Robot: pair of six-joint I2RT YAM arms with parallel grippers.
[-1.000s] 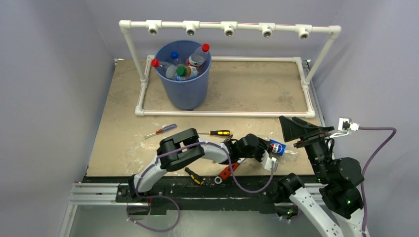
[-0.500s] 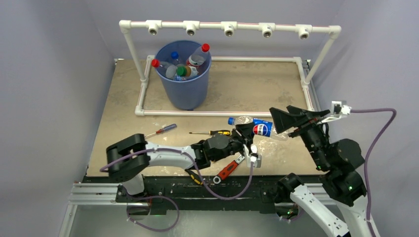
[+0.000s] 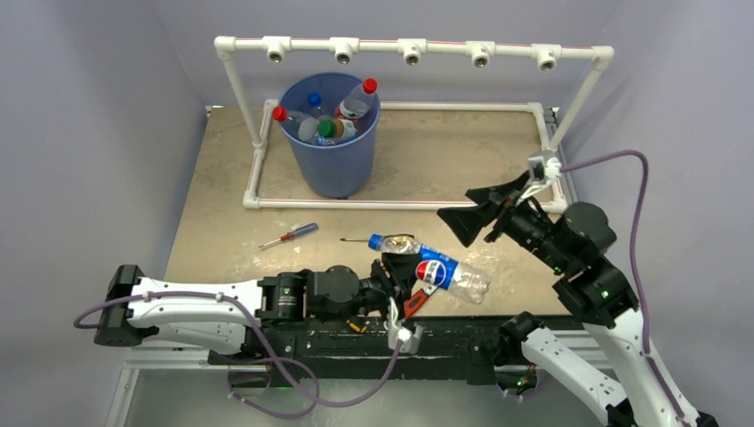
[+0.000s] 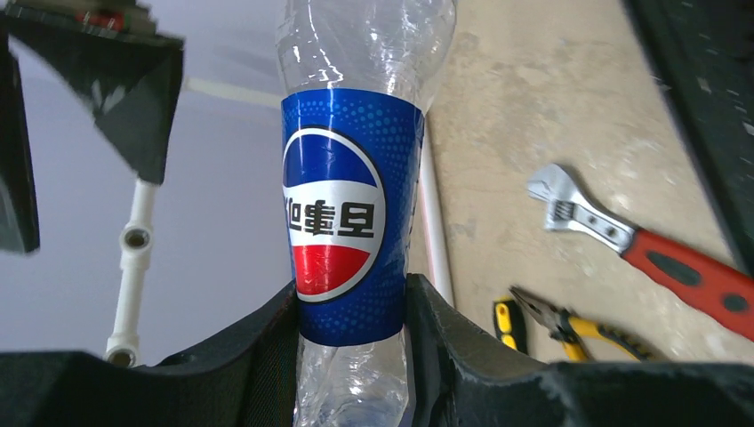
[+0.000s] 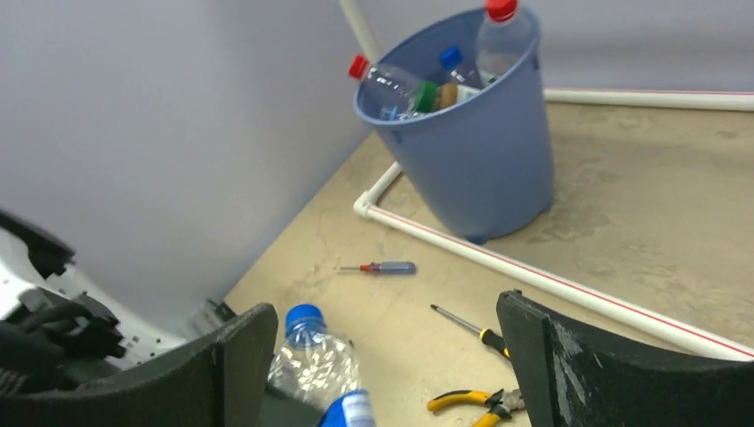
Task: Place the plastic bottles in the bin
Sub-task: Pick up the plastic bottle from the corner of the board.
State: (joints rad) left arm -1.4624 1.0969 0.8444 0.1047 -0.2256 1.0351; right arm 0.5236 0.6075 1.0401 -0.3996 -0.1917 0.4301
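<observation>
A clear plastic bottle (image 3: 433,271) with a blue Pepsi label and a blue cap is held off the table at the near edge. My left gripper (image 3: 409,277) is shut on it; in the left wrist view both fingers (image 4: 445,329) press the label's lower part on the bottle (image 4: 348,213). My right gripper (image 3: 480,210) hangs open just above and right of it, empty. In the right wrist view the bottle's cap end (image 5: 311,342) shows between the spread fingers of that gripper (image 5: 387,356). The blue bin (image 3: 331,147) stands at the back left with several bottles inside.
A white pipe frame (image 3: 409,204) rings the back of the table and the bin. A blue-handled screwdriver (image 3: 289,236) and a yellow-black one (image 5: 471,331) lie mid-table. Yellow pliers (image 4: 556,327) and a red-handled wrench (image 4: 640,249) lie near the front edge.
The left arm has stretched out along the front edge and lifted the held bottle, cap still toward the left. The right gripper has swung leftward, still open.
</observation>
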